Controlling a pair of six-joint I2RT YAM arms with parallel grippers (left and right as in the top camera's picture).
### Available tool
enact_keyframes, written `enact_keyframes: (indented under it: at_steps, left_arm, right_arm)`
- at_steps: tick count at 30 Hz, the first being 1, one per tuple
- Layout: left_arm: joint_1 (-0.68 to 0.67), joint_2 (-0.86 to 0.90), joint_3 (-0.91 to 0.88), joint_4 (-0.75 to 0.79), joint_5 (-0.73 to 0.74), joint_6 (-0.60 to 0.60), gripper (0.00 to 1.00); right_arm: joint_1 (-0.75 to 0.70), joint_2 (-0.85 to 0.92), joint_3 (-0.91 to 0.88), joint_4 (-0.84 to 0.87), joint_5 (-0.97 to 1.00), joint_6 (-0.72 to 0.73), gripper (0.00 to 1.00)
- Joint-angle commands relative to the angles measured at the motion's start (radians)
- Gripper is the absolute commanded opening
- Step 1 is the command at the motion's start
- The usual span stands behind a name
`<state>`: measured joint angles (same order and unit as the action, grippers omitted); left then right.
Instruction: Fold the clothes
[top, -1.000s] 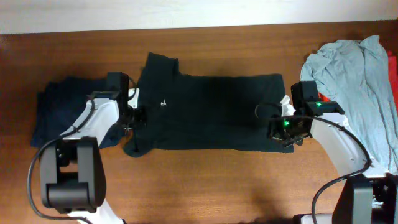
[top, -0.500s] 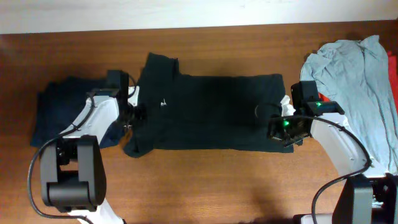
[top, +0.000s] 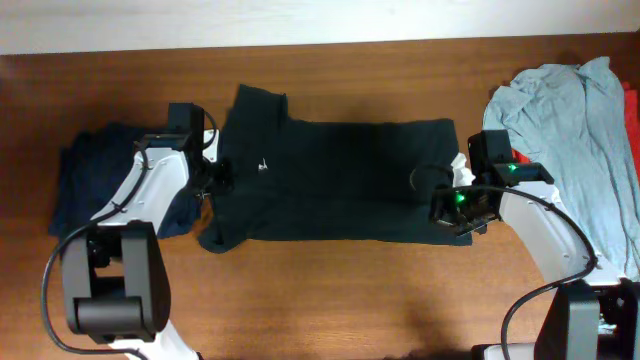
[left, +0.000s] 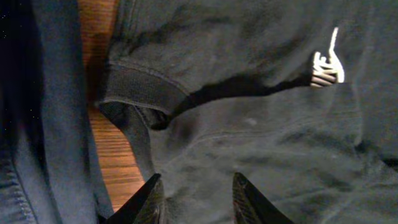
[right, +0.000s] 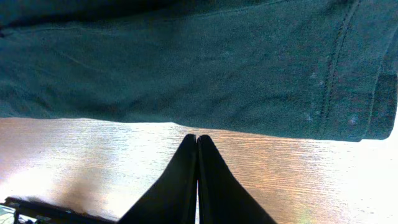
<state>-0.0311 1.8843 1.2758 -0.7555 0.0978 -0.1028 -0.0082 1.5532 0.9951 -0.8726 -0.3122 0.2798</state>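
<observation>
table (top: 330, 300), t-shirt (top: 340, 180): left end effector (left: 196, 178) parted, right end effector (right: 197, 139) closed

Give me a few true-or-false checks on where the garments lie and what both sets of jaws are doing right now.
1. The white logo sits at the black T-shirt's end nearest the left arm. True.
2. The right jaws are clamped on the T-shirt's hem. False: they are shut with no cloth between them, over the bare table just off the hem.
3. The light grey shirt lies on top of the black T-shirt. False: it lies beyond the T-shirt's end, by the right arm.
4. A navy garment lies under the left arm. True.
5. The left jaws stand apart above the T-shirt. True.
</observation>
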Motion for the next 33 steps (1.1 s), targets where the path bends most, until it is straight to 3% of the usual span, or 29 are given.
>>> enact_keyframes:
  at_steps: [1, 14, 16, 20, 33]
  left_arm:
    - [0.011, 0.039, -0.005, -0.002, -0.016, -0.026, 0.36]
    - [0.015, 0.096, -0.004, -0.005, -0.008, -0.062, 0.36]
    - [0.015, 0.096, -0.004, -0.004, -0.008, -0.061, 0.30]
    - [0.016, 0.096, 0.014, -0.005, -0.008, -0.061, 0.00]
    - [0.016, 0.096, 0.150, -0.048, -0.024, -0.060, 0.00]
  right_arm:
    - [0.002, -0.010, 0.005, -0.003, 0.010, -0.011, 0.04]
    - [0.002, -0.010, 0.005, -0.003, 0.010, -0.011, 0.04]
    - [0.002, -0.010, 0.005, -0.003, 0.010, -0.011, 0.04]
    - [0.002, -0.010, 0.005, -0.004, 0.010, -0.011, 0.04]
    - [0.002, -0.010, 0.005, -0.004, 0.010, -0.011, 0.04]
